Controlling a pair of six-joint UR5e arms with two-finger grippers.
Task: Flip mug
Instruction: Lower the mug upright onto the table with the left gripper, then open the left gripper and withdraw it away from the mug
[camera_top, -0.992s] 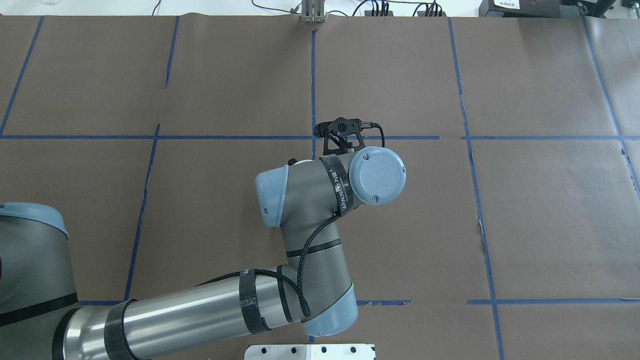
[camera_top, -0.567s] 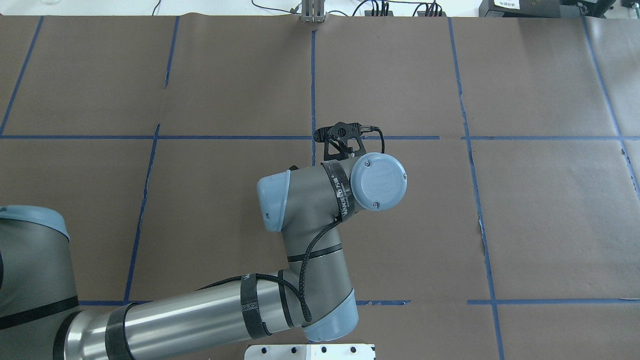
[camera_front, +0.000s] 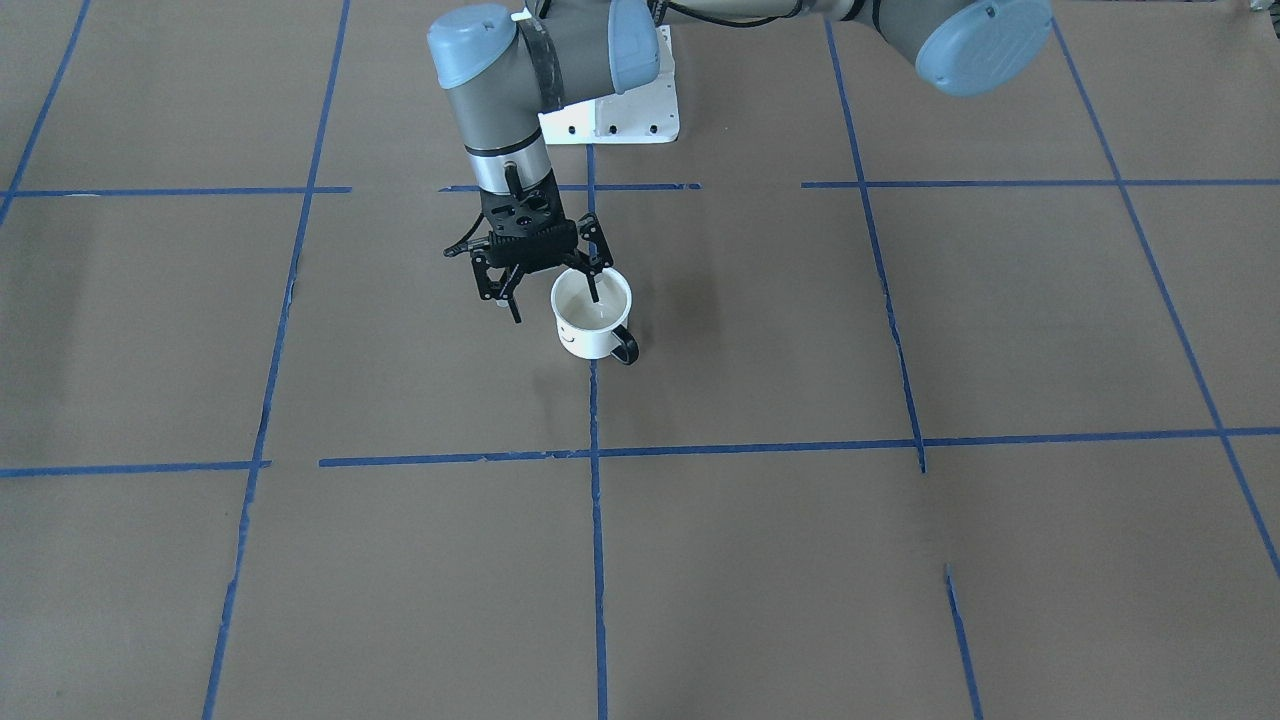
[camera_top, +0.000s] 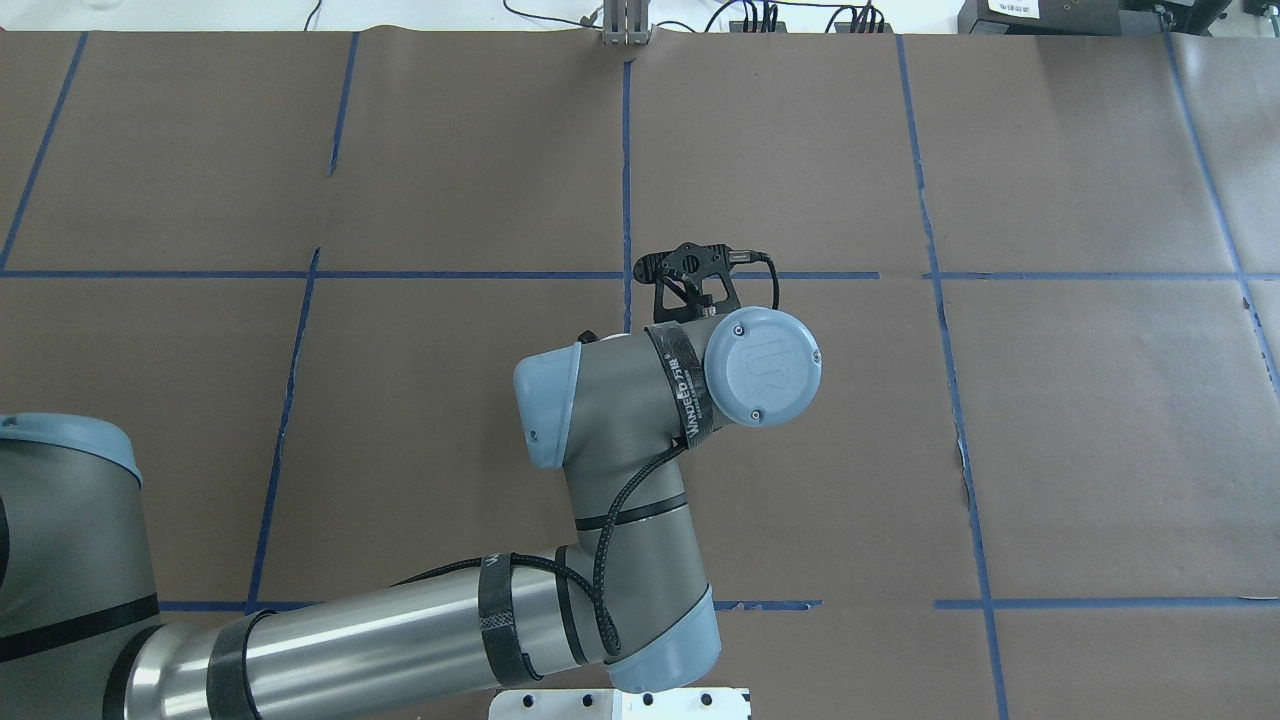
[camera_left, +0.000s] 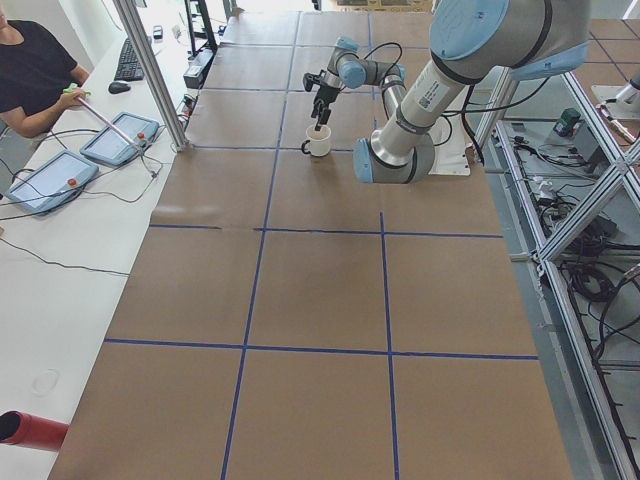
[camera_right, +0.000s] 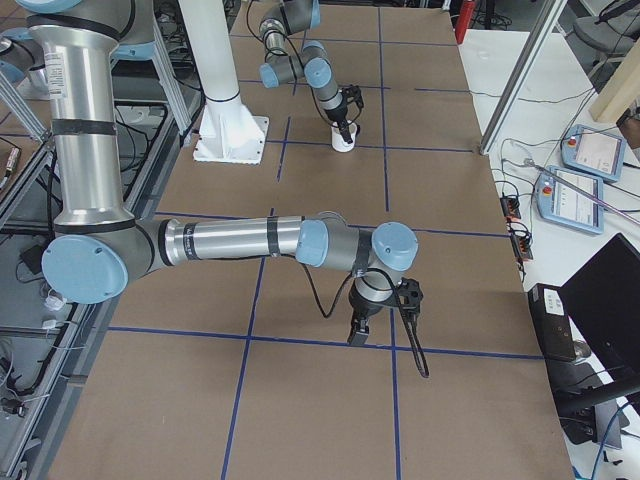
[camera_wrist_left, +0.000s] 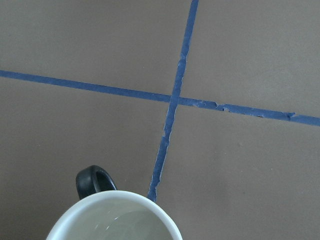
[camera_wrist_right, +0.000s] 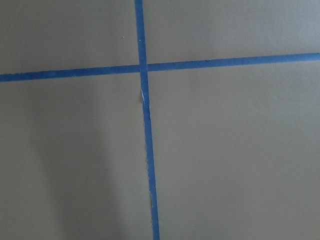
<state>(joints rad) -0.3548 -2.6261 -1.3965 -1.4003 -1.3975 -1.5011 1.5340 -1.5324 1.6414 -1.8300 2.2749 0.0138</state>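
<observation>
**1. Mug.** The mug (camera_front: 588, 338) stands upright on the counter (camera_front: 800, 330), mouth up, just beside a line of blue tape (camera_front: 596, 420). Its long axis is vertical. The black handle (camera_front: 626, 348) points toward the operators' side and the robot's left.

**2. Left jaws.** The left arm (camera_front: 500, 130) holds its jaws slanting down over the mug. They are spread wide and grip nothing. The inner finger (camera_front: 595, 284) dips into the mouth. The outer finger (camera_front: 513, 300) hangs outside the wall, roughly opposite the handle. That side of the wall lies between the two fingers (whether either one touches it cannot be told). The left wrist view shows only the rim and handle at its bottom edge.

**3. Right jaws.** The right arm (camera_right: 230, 240) is well apart from the mug, with its wrist pointing down at bare counter. Whether its jaws are wide or narrow cannot be told.

**4. Assessment.** The left arm is much the nearer, so any move on the mug should fall to it. The controlling relation is that the jaws are tilted from the mug's axis, with one wall between the fingers. Closing would pinch the rim. Turning the mug over would then call for a wrist roll about a horizontal axis. A pinch this far off centre may let the mug swing or slip. Mouth-up could be either the start or the end of a flip, and the views do not show which.
</observation>
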